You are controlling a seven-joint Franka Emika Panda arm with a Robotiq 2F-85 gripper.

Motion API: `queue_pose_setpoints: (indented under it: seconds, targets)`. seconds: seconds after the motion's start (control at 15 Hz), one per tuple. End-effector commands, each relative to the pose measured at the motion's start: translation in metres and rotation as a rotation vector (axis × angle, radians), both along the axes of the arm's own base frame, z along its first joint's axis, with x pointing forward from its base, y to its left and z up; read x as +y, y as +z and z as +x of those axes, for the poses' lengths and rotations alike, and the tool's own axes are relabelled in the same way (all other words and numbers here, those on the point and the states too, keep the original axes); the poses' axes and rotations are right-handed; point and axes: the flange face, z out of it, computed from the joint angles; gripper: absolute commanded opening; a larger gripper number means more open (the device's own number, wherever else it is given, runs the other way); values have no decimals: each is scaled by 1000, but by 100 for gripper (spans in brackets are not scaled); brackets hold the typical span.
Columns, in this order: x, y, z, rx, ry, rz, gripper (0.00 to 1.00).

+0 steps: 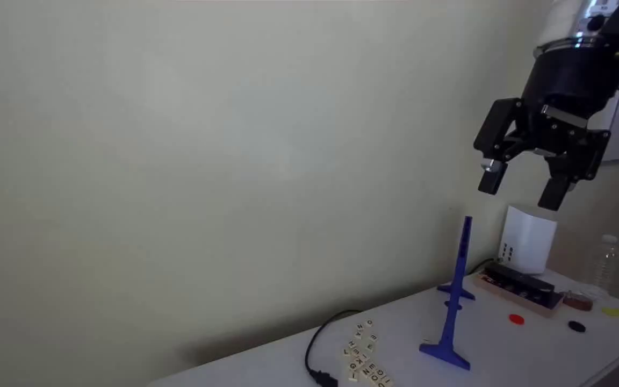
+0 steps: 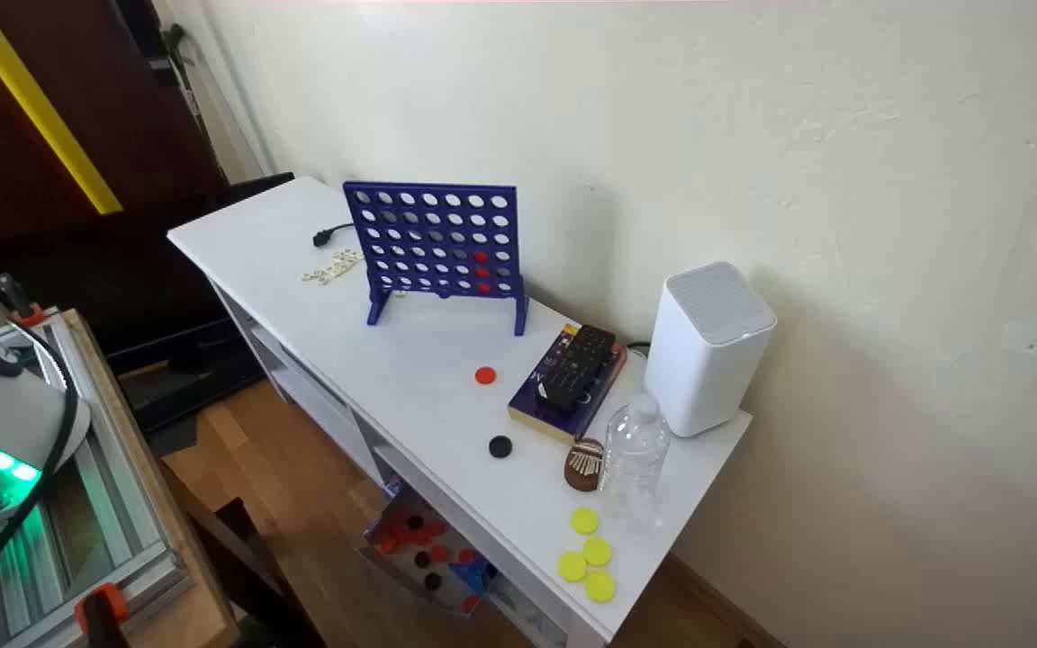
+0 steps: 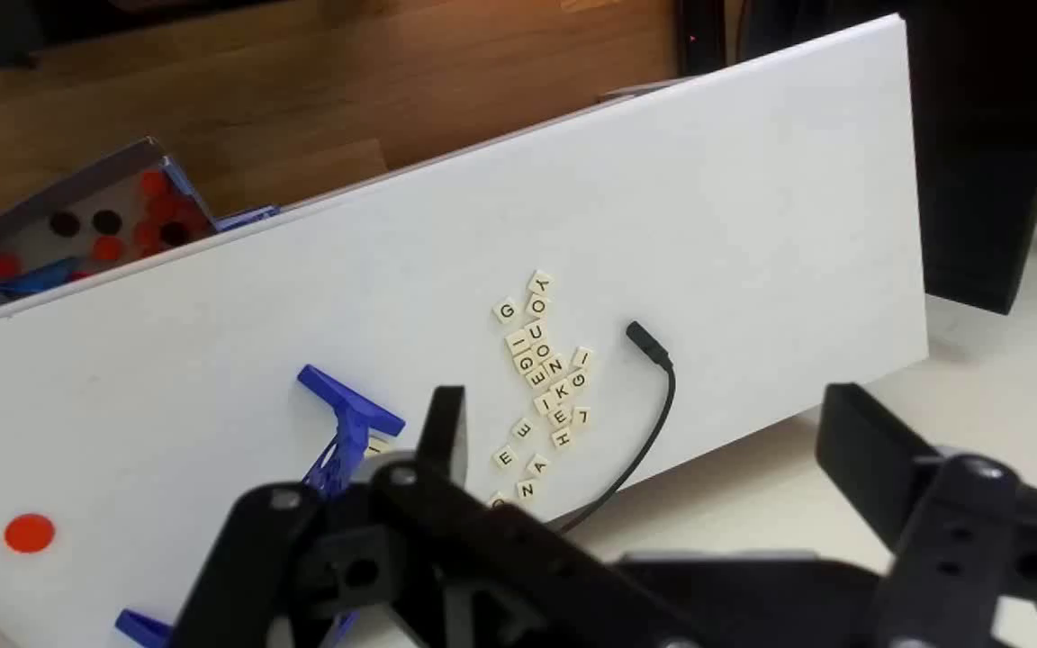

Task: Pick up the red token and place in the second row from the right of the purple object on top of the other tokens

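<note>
Wrist view shows fingers (image 3: 870, 459) spread wide; tiles (image 3: 561, 390) lettered K, H; red token (image 3: 30, 533).

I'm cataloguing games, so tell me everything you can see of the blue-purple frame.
The blue-purple frame is a thin upright panel, plastic by its look, with seven columns and six rows of round holes and a flared foot at each end. It stands on the white table. Seen in an exterior view, the second column from the right holds three red tokens stacked at the bottom. The open gripper hangs apart from it.
</note>
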Motion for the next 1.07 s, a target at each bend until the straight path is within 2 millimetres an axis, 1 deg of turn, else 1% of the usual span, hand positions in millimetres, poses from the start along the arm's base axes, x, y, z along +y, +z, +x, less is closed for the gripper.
queue_pose_setpoints:
  seconds: [0.0, 0.4, 0.47, 0.53, 0.67, 0.87, 0.93, 1.0]
  targets:
    - [0, 1, 0, 1, 0, 0, 100]
    - [0, 1, 0, 1, 0, 0, 100]
    - [-2, 0, 1, 0, -16, -4, 100]
    - [-9, -1, 0, 1, -29, -9, 100]
    - [-31, -5, -2, 1, -76, -18, 100]
    - [-76, -19, -12, 11, -199, -4, 100]
    - [-91, -7, 6, 20, -237, 1, 100]
    - [-110, -12, 6, 22, -279, 2, 100]
